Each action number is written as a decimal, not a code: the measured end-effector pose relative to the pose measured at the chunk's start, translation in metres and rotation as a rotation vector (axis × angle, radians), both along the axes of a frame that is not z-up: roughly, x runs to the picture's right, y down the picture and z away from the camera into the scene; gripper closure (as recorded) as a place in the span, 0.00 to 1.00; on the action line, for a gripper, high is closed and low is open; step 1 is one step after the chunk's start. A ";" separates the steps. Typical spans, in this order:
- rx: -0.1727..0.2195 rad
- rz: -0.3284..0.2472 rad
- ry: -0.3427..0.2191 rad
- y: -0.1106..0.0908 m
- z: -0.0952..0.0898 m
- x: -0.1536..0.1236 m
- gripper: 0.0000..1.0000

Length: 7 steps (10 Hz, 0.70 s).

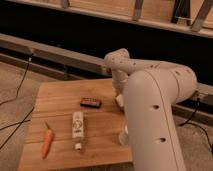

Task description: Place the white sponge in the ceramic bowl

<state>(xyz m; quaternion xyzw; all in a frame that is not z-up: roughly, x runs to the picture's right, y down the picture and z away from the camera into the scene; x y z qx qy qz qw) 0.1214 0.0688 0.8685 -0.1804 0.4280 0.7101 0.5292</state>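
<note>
3 loose items are lying on the wooden table (60, 100): carrot (46, 142), white labelled bottle (77, 128), small dark packet (90, 102). Gripper (119, 100) is hanging at the table's right edge, mostly behind the arm (155, 115); can't tell its grip. Sponge and bowl are hiding behind the arm.

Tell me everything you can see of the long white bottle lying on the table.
The white bottle lies flat on its side on the wooden table, lengthwise toward the front edge. It looks like plastic, long and slim, with a printed label on top and a small cap at the near end. An orange carrot lies apart to its left, and a small dark flat object sits apart behind it. Only the tabletop touches it. The gripper is off to its right, mostly hidden behind the robot's arm.
</note>
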 end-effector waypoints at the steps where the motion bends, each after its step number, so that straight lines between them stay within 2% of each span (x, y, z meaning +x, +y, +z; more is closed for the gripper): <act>1: -0.014 -0.006 0.016 0.003 0.002 0.004 0.78; 5: -0.051 -0.028 0.074 0.011 0.012 0.015 0.36; 7: -0.061 -0.056 0.092 0.013 0.019 0.015 0.20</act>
